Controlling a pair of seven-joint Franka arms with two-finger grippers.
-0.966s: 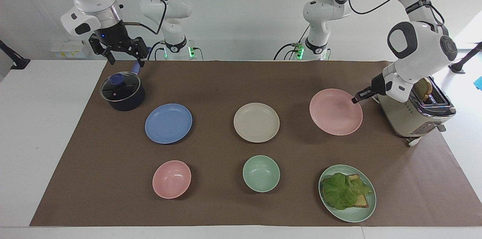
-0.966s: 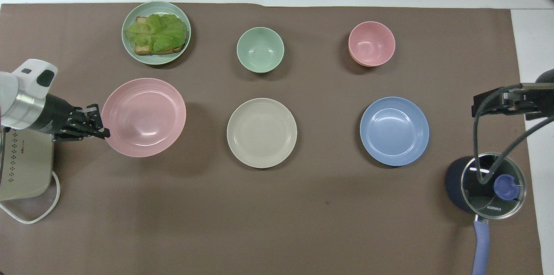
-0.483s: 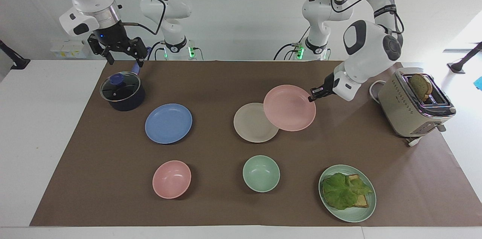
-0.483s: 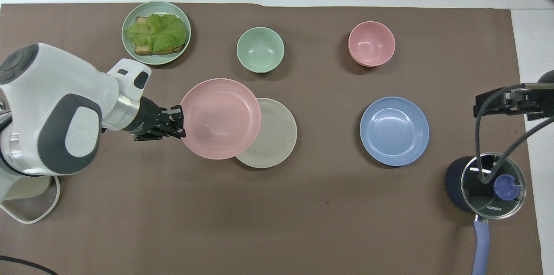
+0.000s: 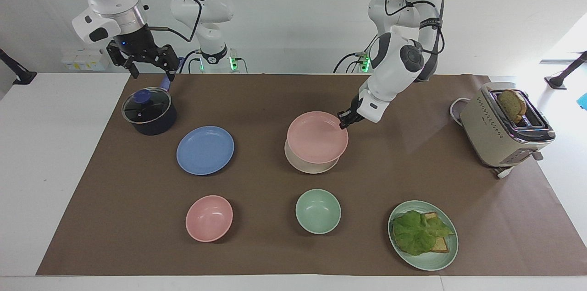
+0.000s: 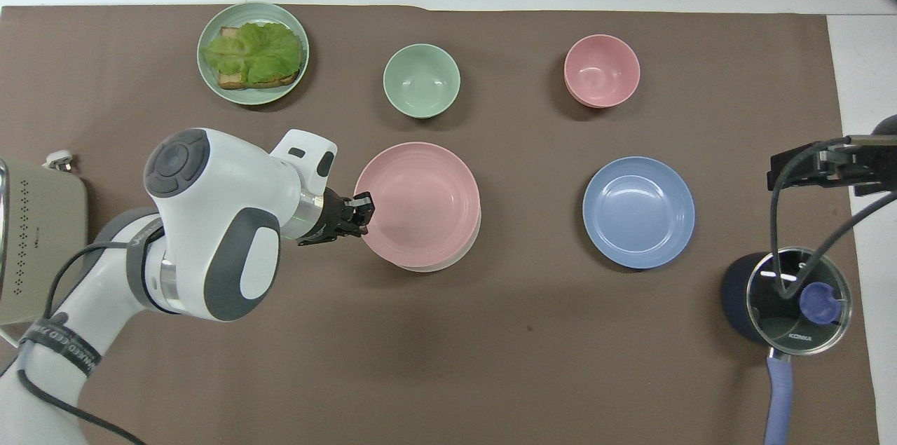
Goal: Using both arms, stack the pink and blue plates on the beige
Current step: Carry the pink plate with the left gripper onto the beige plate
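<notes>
Scanning the facing view from its left edge across. Right gripper (image 5: pixel 150 72) w/ fingers spread wide, nothing between them, hangs just beyond the pan's rim, opposite the handle (image 5: pixel 165 83), up in the air; the arm waits there. In the overhead view only its black body shows, at the frame edge (image 6: pixel 827 166).

Near it, lower down: dark saucepan (image 5: pixel 150 112) w/ glass lid and blue knob, at the right arm's end of the brown mat (image 5: pixel 257 98).

Blue plate (image 5: pixel 205 150) flat on the mat, beside the saucepan and farther from the robots than it; nothing on it. Untouched, well apart from both grippers.

Pink bowl (image 5: pixel 209 218) farther from the robots than the blue plate.

Mid table: pink plate (image 5: pixel 316 137) hangs over the beige plate (image 5: pixel 308 167), offset, so just a crescent of beige shows past its rim. The pink one is held up above the beige one, not resting on it. Left gripper (image 5: pixel 345 119) is clamped on the pink plate's rim, on the side toward the left arm's end; fingertips pinched tight on the edge.

Green bowl (image 5: pixel 318 211) farther from the robots than the beige plate.

Green plate (image 5: pixel 434 260) w/ toast and lettuce (image 5: pixel 419 232), toward the left arm's end.

Toaster (image 5: pixel 497 133) w/ a bread slice (image 5: pixel 512 104) sticking up from its slot, at the left arm's end of the mat.
</notes>
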